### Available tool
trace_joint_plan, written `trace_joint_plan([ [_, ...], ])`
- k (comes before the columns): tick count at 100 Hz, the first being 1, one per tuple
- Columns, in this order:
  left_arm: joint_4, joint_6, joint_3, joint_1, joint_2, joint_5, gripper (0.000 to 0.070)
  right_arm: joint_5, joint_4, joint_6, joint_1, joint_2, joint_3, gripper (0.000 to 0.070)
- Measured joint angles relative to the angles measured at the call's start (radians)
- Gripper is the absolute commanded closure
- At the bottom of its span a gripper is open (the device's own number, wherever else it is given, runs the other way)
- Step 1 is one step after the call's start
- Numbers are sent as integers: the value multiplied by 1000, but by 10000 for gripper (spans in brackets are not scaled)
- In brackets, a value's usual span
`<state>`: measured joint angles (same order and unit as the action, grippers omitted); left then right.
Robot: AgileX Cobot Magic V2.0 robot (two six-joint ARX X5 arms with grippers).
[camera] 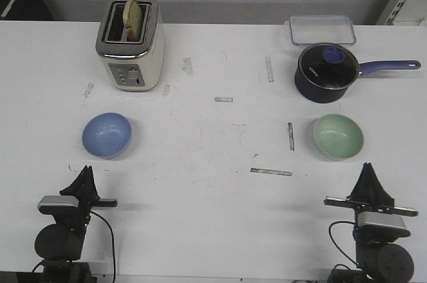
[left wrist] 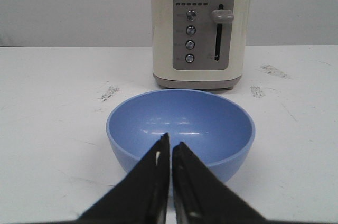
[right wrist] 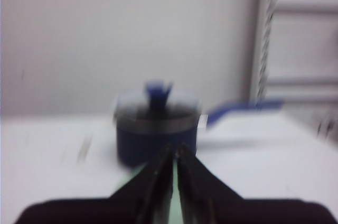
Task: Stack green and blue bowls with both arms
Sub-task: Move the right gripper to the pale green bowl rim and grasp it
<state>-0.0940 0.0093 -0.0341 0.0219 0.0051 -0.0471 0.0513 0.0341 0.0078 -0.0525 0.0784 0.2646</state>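
Bowls sit well apart in the front view: blue bowl ahead of the left gripper, green bowl ahead of the right gripper, neither touched. Left wrist view now, fingers pressed together, pointing at the blue bowl's near rim. Right wrist view is blurred, jaws together, saucepan straight beyond. Risk, likely: advancing with jaws closed would shove a smooth bowl away, the green one toward that saucepan.
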Motion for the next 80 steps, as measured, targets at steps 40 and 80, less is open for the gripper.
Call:
trace_joint_plan([
  [40,0,0,0,0,0,0,698,1,-505,0,0,575,725,248],
  [80,0,0,0,0,0,0,698,-14,-794,-8,-106,1056,916,229],
])
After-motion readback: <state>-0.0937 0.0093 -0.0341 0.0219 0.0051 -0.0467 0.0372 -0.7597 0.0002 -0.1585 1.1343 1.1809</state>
